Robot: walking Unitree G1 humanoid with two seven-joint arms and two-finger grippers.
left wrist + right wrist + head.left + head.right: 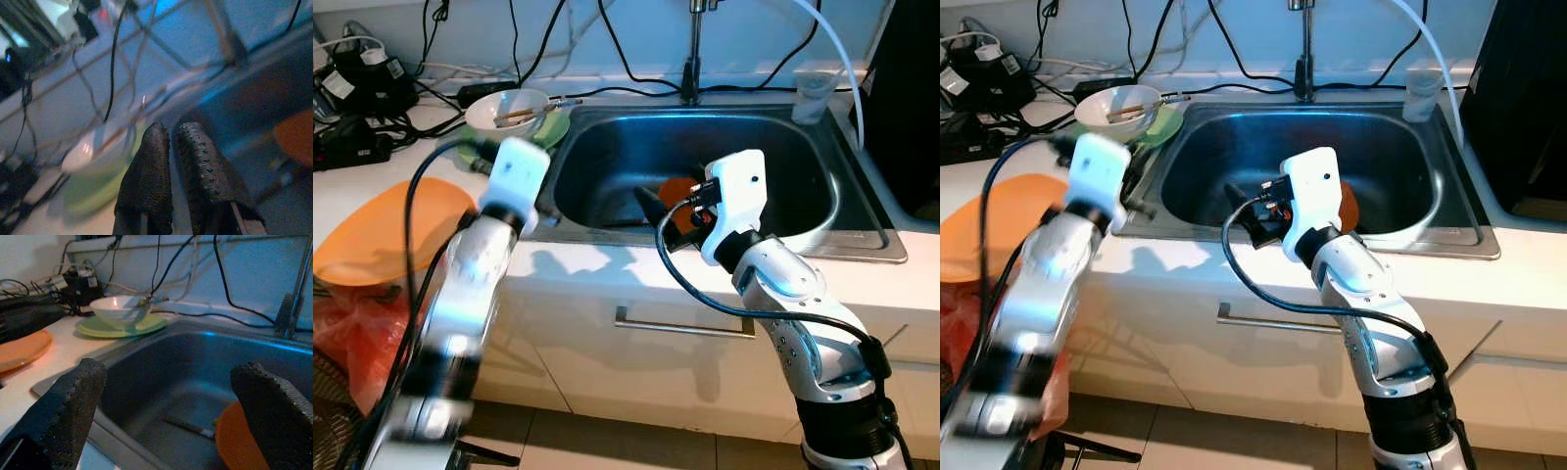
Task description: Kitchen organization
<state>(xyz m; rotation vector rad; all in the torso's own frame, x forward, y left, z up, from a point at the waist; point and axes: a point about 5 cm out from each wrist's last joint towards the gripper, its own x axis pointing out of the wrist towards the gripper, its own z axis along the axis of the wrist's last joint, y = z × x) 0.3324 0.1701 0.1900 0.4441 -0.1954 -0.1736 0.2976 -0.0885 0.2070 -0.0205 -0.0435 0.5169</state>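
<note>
The left arm [460,323] is blurred, and its wrist housing hides the left gripper [168,142] from the head; the wrist view shows the fingers pressed together near the bowl [509,108]. The right gripper [166,396] hangs over the sink [607,147], fingers spread, half covering an orange plate [237,440]. A brush [188,426] lies on the sink bottom. Cables [372,78] crowd the far surface [372,196].

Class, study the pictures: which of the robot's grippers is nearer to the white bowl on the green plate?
Left. The left gripper hangs at the sink's corner beside the white bowl; the right gripper is over the sink.
</note>
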